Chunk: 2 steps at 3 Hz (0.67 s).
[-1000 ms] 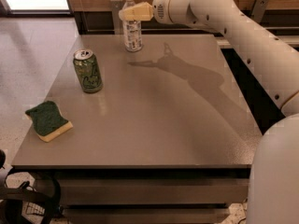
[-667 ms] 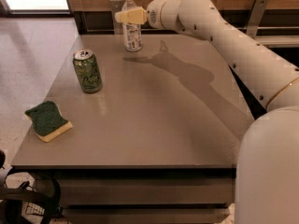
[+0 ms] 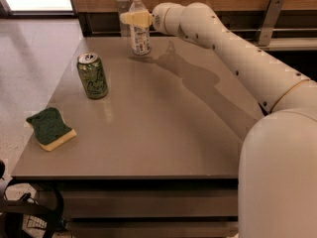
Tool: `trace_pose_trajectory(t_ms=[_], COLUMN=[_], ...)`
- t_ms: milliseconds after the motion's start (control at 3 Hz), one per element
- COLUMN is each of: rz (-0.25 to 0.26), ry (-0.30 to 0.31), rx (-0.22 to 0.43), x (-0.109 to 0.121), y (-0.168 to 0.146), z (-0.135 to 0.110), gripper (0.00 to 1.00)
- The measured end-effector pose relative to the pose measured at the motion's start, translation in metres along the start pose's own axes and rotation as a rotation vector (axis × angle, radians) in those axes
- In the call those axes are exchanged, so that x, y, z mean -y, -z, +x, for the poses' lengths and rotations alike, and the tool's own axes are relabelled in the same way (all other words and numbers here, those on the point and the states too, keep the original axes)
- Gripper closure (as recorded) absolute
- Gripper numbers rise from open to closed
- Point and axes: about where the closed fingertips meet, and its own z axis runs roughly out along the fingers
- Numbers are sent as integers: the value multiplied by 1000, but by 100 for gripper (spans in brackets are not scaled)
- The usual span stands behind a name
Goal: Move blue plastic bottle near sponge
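The blue plastic bottle (image 3: 140,37), clear with a white cap and a white-and-blue label, stands upright at the far edge of the grey table (image 3: 168,128). My gripper (image 3: 132,18) reaches in from the right and sits at the bottle's upper part, just under the cap, its pale yellow tip crossing in front of the neck. The sponge (image 3: 49,128), dark green over pale yellow, lies at the table's near left edge, far from the bottle.
A green drink can (image 3: 92,75) stands upright on the left of the table, between the bottle and the sponge. My white arm (image 3: 233,58) stretches over the table's right side. A wooden wall and a metal rail run behind the table.
My gripper has moved left and slightly down, closing in on the bottle's neck. The bottle, can and sponge have stayed in place.
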Motion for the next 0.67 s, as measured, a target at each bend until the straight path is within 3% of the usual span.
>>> trace_pose_trajectory(t_ms=[333, 667], rz=[-2, -3], ry=[9, 53], rx=[-8, -22], x=[-3, -14], y=[-7, -19], z=[6, 21], gripper=[0, 22])
